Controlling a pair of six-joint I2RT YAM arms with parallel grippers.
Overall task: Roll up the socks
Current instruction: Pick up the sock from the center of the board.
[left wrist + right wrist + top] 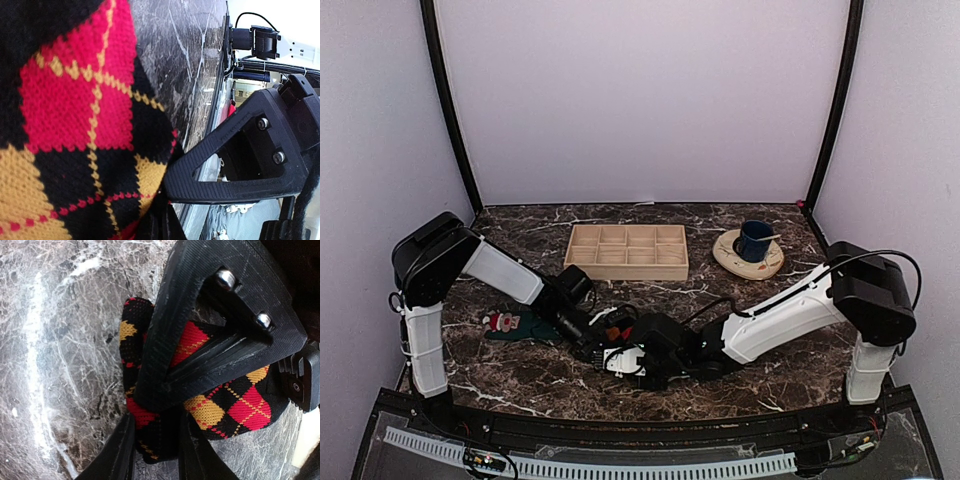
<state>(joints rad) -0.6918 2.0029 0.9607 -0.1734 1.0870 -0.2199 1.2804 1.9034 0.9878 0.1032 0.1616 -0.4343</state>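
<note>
Here, two robot arms meet low over the near middle of a dark marble table (pixel 520 392). Between them lies the argyle sock (pixel 240 405), black with red and yellow diamonds, bunched into a loose fold on the stone. The left gripper (pixel 596 343) is clamped tight on one part of this sock. The right gripper (pixel 625 359) has the fold pinched between its two fingers.

The green sock (pixel 518 326), with its small Santa figure, lies flat to the left, beneath the left arm and apart from the argyle one.

Several things could go wrong. The knit is soft and springy, so the fold may open if either gripper lets go too soon. The grippers are crowded together, so their fingers may knock each other or pinch only an outer layer. The left arm could also drag the green sock as it moves.

At the back stand a wooden tray (pixel 627 251) with compartments and a blue cup (pixel 755 240) on a saucer (pixel 737 262).

No brand, label or readable writing shows anywhere.
</note>
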